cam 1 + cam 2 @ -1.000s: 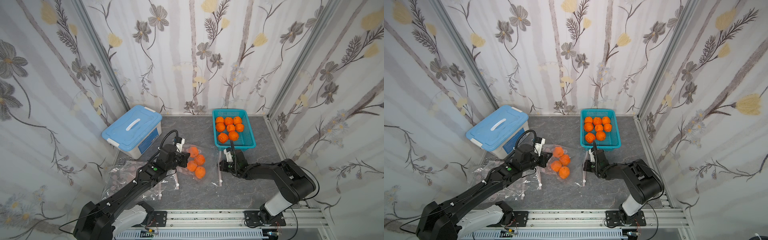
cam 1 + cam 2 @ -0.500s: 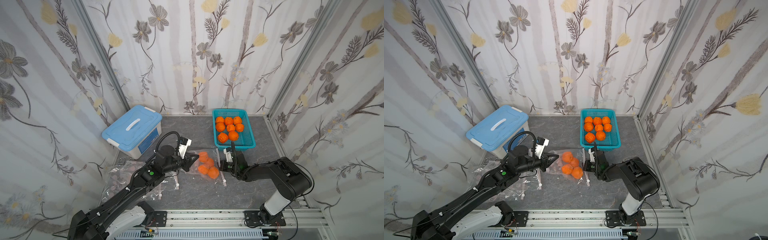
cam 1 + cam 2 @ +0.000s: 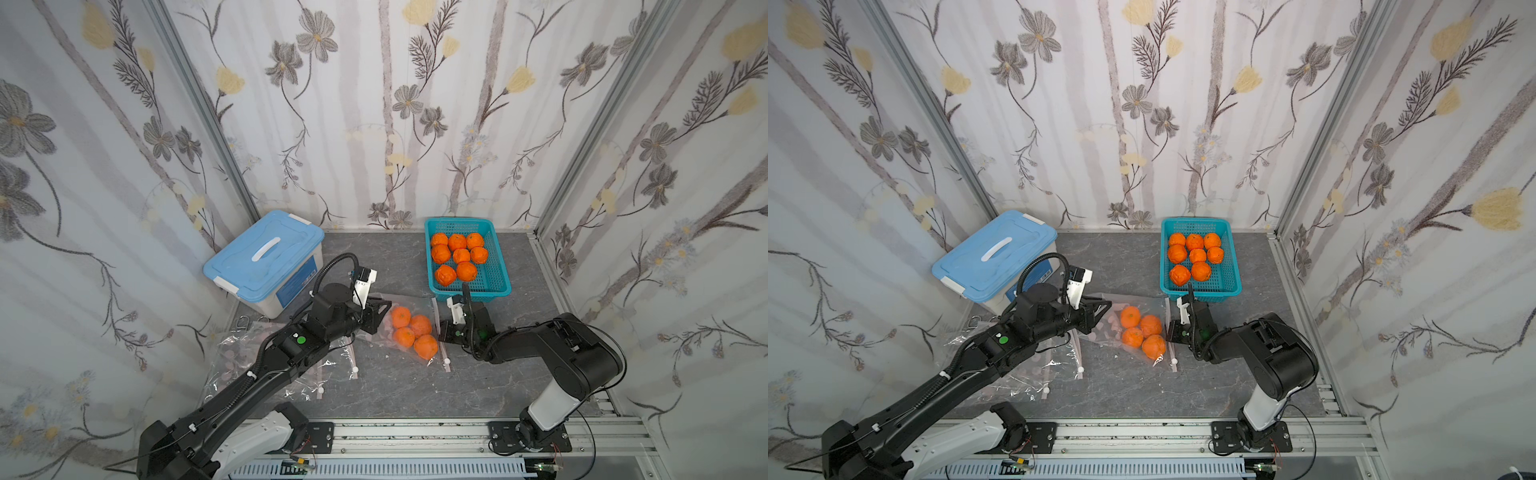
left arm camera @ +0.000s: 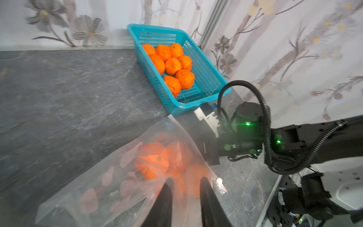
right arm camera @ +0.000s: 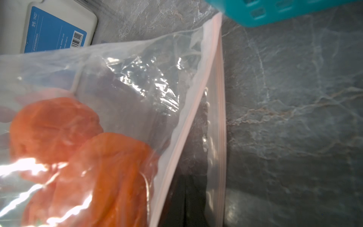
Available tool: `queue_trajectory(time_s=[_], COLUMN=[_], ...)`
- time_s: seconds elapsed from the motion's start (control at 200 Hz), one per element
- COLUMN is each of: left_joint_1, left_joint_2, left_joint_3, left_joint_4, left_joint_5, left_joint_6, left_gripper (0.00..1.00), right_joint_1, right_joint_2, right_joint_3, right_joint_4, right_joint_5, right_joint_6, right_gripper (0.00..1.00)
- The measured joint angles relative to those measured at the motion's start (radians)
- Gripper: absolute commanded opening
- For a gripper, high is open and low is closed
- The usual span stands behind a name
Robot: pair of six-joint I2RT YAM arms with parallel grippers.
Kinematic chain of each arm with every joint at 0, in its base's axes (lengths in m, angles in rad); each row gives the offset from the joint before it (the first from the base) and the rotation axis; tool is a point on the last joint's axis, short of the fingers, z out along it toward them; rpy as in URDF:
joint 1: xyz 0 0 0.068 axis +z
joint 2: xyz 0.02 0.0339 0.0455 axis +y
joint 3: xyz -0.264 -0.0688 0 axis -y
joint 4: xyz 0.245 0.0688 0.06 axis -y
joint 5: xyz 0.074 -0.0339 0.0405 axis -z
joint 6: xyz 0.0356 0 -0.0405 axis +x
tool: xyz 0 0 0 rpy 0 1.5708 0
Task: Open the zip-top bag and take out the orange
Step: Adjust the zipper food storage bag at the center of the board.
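Note:
The clear zip-top bag [image 3: 409, 302] [image 3: 1144, 302] lies mid-table with several oranges [image 3: 420, 325] [image 3: 1150, 325] inside. My left gripper [image 3: 380, 311] [image 3: 1100, 309] [image 4: 186, 180] is at the bag's left end. Its jaws stand apart, with the bare fingers above the bag film. My right gripper [image 3: 441, 334] [image 3: 1170, 332] is shut on the bag's zip edge [image 5: 215, 121] at its right end. Its dark fingers [image 5: 188, 196] show through the plastic. The white slider [image 3: 446, 361] [image 4: 219, 180] sits at the near end of the zip.
A teal basket [image 3: 505, 266] [image 3: 1235, 266] [image 4: 208, 78] holding several oranges stands just behind my right gripper. A blue-lidded box [image 3: 266, 253] [image 3: 992, 249] is at the back left. Empty clear bags [image 3: 249, 361] [image 3: 1025, 374] lie under my left arm.
My left gripper dragged the bag and its oranges to the right, toward my right gripper, then opened its jaws. The right gripper has stayed shut on the zip edge.

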Motion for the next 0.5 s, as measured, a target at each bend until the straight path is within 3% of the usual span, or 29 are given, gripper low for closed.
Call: queue_trajectory(time_s=[0.075, 0.235, 0.36, 0.5], left_joint_1=[0.007, 0.012, -0.004, -0.08], left_joint_2=[-0.029, -0.11, -0.12, 0.048], left_joint_3=[0.023, 0.061, 0.013, -0.025], left_joint_4=[-0.092, -0.197, -0.088, 0.03], left_joint_5=[-0.088, -0.187, -0.002, 0.162], left_joint_6=[-0.016, -0.031, -0.089, -0.149], left_gripper=[0.61, 0.58, 0.57, 0.43], right_joint_1=[0.0, -0.002, -0.002, -0.002], right_joint_2=[-0.001, -0.005, -0.006, -0.006], right_joint_3=[0.003, 0.006, 0.005, 0.005], right_joint_4=[-0.004, -0.016, -0.018, -0.018], right_joint_5=[0.0, 0.0, 0.0, 0.0], right_joint_6=[0.0, 0.0, 0.0, 0.0], right_gripper=[0.0, 0.0, 0.0, 0.0])
